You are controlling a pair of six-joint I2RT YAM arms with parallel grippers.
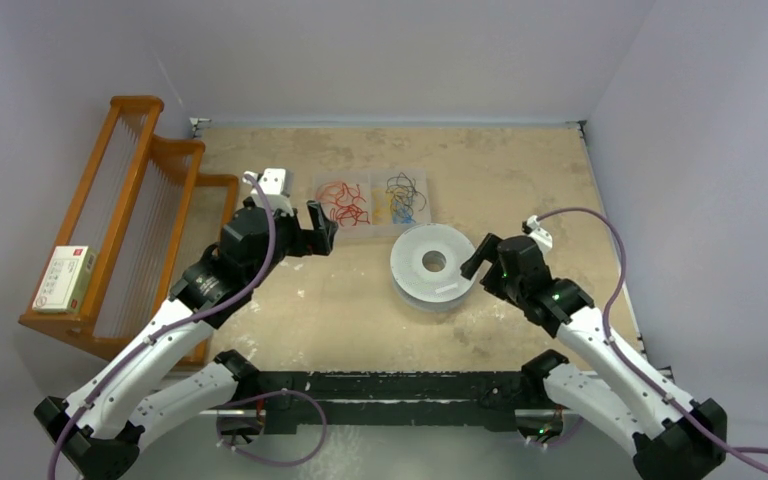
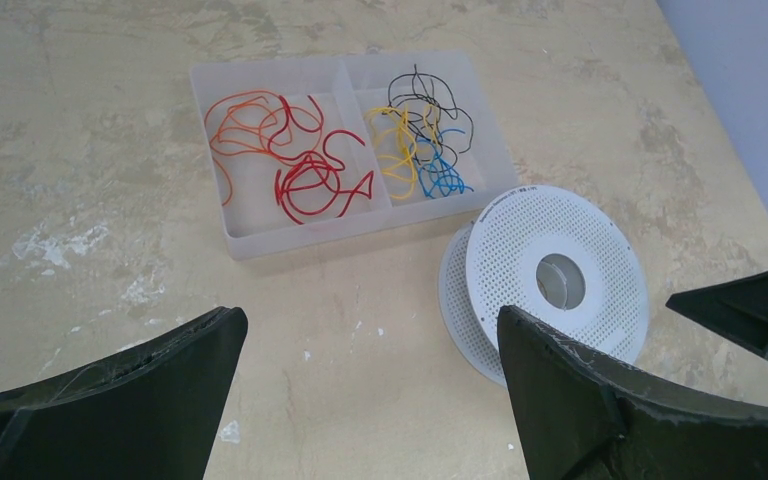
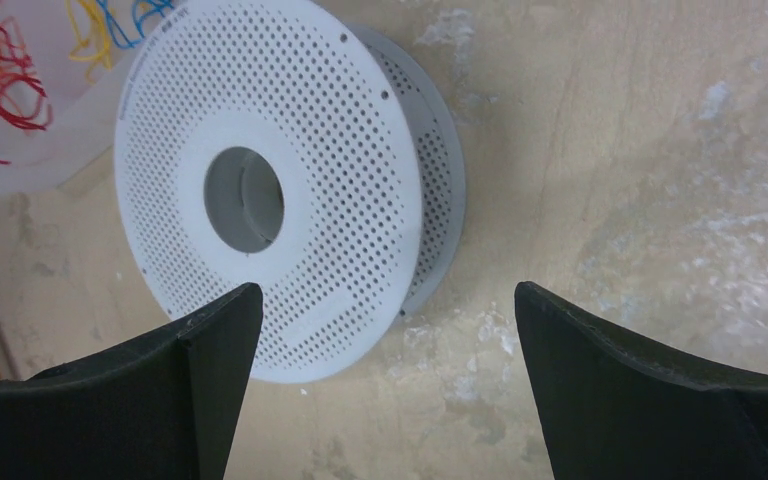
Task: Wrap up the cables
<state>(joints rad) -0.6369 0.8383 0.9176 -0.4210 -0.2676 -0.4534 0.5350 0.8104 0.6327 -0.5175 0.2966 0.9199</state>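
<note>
Thin curly yellow-orange wire cables (image 2: 250, 125): thread-fine, looped, tangled. Lie in clear plastic two-compartment tray (image 2: 270, 238). Orange strands share left compartment with red wires (image 2: 310, 185). Yellow strands (image 2: 395, 150) share right compartment with black wires (image 2: 425, 100) and blue wires (image 2: 442, 180). No single long axis; loops run every way. Left gripper (image 2: 365, 330) and right gripper (image 3: 390, 300): jaws wide apart, holding nothing. Right gripper at right rim of white perforated spool (image 3: 260, 190). Scuffed beige tabletop (image 2: 110, 250), pale grey walls (image 1: 380, 50).

spool (image 1: 433, 266): 1 | two-compartment tray (image 2: 260, 243): 1 | wooden rack (image 1: 136, 103): 1 | box (image 1: 65, 277): 1
</note>
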